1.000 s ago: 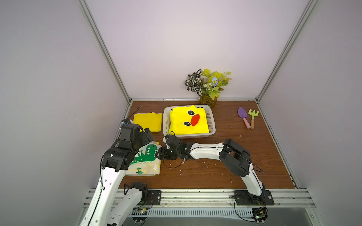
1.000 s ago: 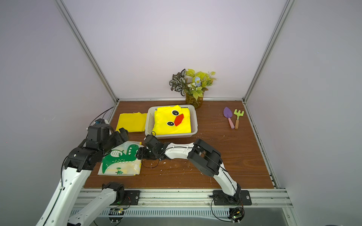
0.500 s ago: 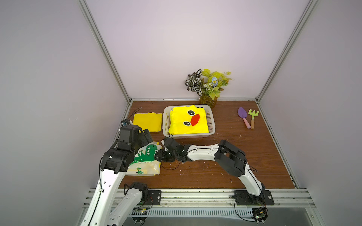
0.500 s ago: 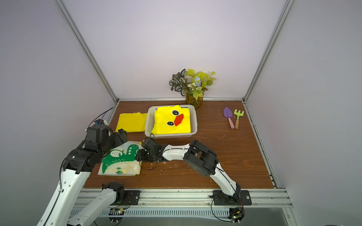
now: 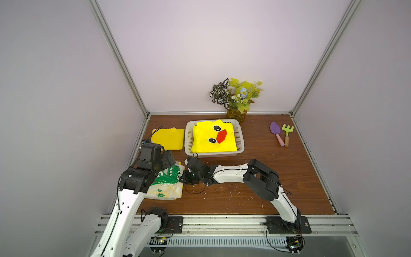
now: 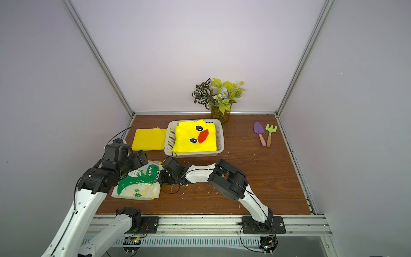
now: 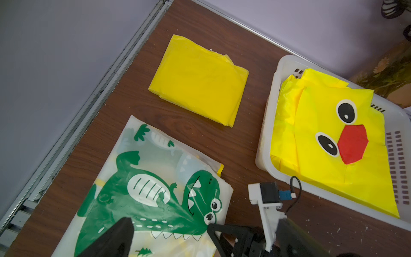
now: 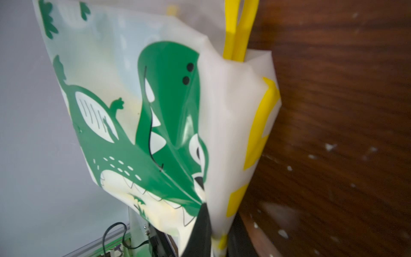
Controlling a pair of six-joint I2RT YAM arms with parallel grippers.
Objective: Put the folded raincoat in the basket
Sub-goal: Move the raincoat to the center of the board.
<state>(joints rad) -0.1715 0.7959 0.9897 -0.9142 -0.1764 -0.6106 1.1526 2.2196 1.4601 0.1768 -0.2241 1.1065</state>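
- Pinching the dinosaur raincoat [image 5: 168,181] by the edge that faces the middle of the tabletop [image 5: 266,178], the right fingers [image 8: 200,231] are closed on the thin plastic, which bunches into them in the right wrist view. An edge grip suits a flat sheet that offers nothing else to hold.
- The left fingers [image 7: 115,235] stand wide apart and empty above the same raincoat, probably ready to take a second hold so the fold does not fall open.
- The dinosaur raincoat lies at the front left, short of the basket [image 5: 218,154] and apart from it.
- A duck-faced raincoat [image 5: 213,138] already fills the basket, so this one would likely go on top. A plain yellow raincoat [image 5: 168,139] lies just beside the basket's left wall.
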